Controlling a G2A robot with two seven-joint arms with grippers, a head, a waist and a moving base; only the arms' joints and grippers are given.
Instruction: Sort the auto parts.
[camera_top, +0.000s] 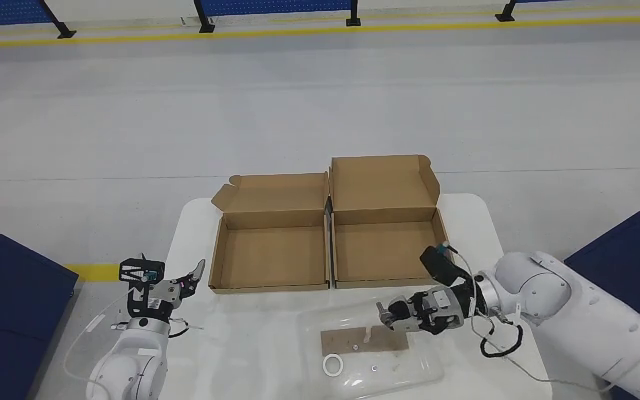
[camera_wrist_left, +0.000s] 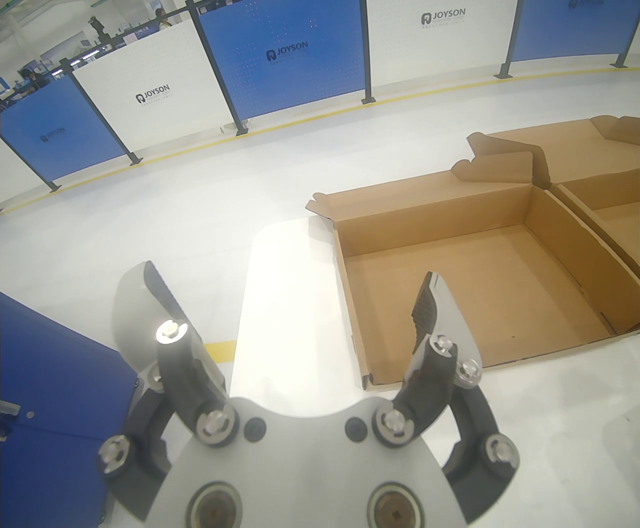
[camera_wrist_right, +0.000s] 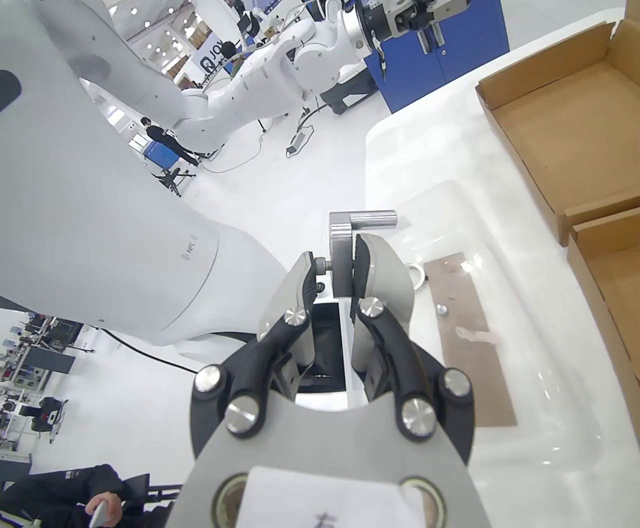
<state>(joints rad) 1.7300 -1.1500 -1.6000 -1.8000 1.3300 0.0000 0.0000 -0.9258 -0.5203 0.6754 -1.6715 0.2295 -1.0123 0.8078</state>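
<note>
1 smooth, L-shaped metal part (camera_wrist_right: 343, 252)

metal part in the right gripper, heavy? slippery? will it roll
Likely stiff and heavy for its size: the metal part looks solid. Its smooth faces may slip, though the right gripper holds it on ribbed pads. The flat block should stop its round pin rolling.
</note>
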